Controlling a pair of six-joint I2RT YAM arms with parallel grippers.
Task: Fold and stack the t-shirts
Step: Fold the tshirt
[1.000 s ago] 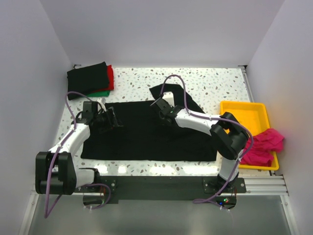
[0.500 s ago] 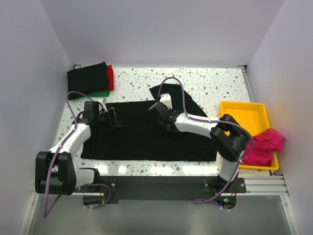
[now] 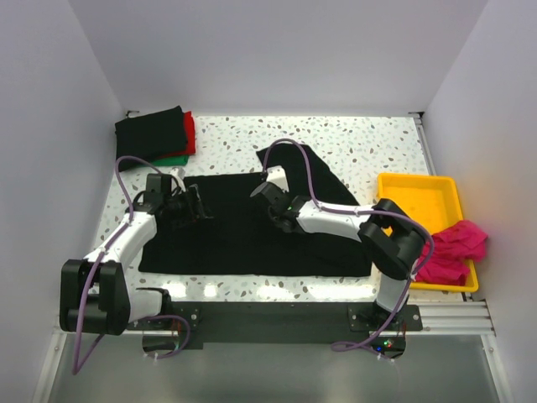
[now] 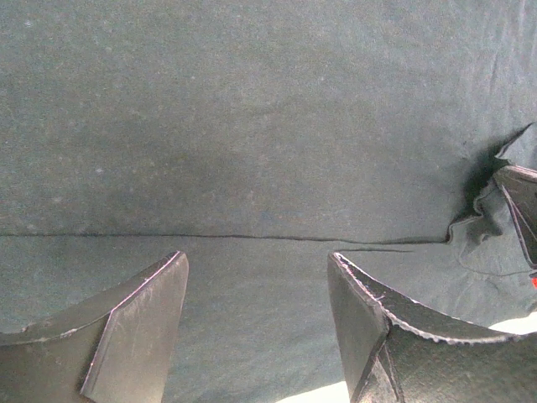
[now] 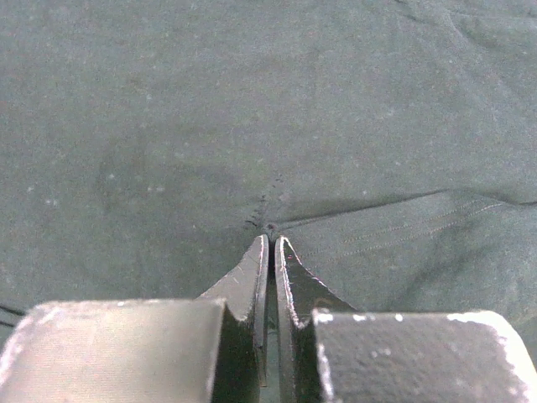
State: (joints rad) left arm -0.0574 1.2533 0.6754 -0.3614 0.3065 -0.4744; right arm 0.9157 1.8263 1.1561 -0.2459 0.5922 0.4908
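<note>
left end effector (image 4: 256, 255): fingers apart | black t-shirt (image 4: 252, 126): fold edge crossing beneath

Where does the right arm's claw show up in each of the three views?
Top external: the right claw is just right of centre, resting on the spread black t-shirt.
Left wrist: it is probably the dark shape at the right edge, where the cloth puckers.
Right wrist: bottom centre, shut on a pinch of cloth.
Shared landmark: the black t-shirt lies under the claw in every view.
</note>
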